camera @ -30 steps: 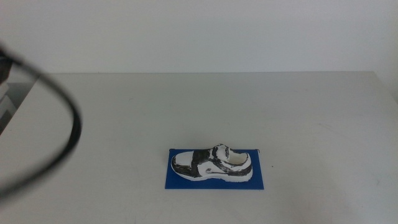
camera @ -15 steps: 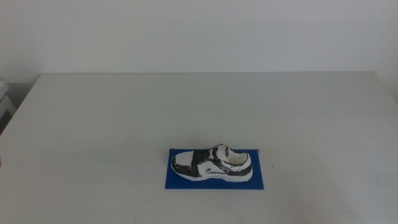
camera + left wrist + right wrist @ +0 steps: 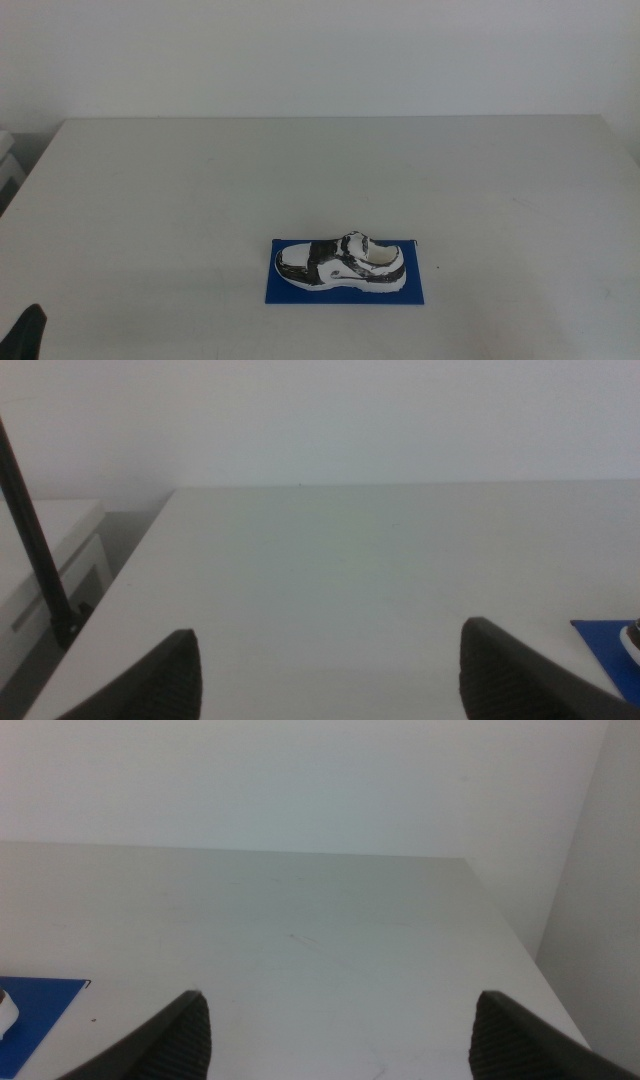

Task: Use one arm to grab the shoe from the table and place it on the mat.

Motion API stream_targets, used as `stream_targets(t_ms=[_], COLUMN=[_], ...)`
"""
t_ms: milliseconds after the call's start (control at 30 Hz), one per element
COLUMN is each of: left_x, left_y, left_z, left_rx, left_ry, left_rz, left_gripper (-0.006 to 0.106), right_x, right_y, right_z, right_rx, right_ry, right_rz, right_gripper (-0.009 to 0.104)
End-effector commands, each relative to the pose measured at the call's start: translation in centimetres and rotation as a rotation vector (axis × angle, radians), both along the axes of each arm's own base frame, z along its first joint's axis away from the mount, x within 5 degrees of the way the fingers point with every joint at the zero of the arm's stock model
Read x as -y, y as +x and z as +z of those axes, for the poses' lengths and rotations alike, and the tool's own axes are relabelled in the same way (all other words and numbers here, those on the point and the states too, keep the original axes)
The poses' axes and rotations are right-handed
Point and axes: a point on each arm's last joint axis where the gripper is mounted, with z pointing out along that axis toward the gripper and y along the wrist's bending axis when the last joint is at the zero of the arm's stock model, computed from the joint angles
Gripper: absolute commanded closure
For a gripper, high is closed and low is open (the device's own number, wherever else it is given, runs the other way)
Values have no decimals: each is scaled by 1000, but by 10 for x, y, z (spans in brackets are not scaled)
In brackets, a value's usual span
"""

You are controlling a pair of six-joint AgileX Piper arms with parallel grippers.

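Observation:
The black-and-white shoe (image 3: 340, 263) lies on its sole on the blue mat (image 3: 416, 291), toe to the left, at the front middle of the white table (image 3: 200, 190). No gripper touches it. My left gripper (image 3: 335, 680) is open and holds nothing, low over the table's left side; only its dark tip (image 3: 28, 335) shows in the middle view's bottom left corner. The left wrist view catches the mat's corner (image 3: 604, 648) and the shoe's toe (image 3: 634, 642). My right gripper (image 3: 345, 1040) waits open over the right side, with the mat's edge (image 3: 38, 1005) in its view.
A white cabinet (image 3: 45, 555) and a black pole (image 3: 30, 530) stand beyond the table's left edge. The right wrist view shows the table's right edge (image 3: 505, 935) close to a wall. A white wall runs behind the table.
The left arm's black cable loop, at the picture's left a second ago, has gone. A dark gripper tip now shows in the bottom left corner. Shoe and mat have not moved.

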Motion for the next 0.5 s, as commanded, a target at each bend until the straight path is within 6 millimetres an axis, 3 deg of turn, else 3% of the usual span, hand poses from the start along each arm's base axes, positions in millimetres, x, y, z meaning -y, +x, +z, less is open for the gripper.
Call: stream_targets(t_ms=[0, 200, 467], left_x=[1, 0, 1], left_y=[-1, -6, -6], left_z=[6, 2, 2], left_rx=[96, 99, 102], left_ry=[-6, 112, 115], left_rz=[-14, -12, -17], left_gripper=[13, 14, 14], right_x=[1, 1, 1], right_y=[-2, -2, -2], right_z=[11, 11, 11], right_rx=[107, 107, 107], right_ry=[-25, -25, -25], right_rz=[-7, -7, -7], right_gripper=[29, 29, 29])
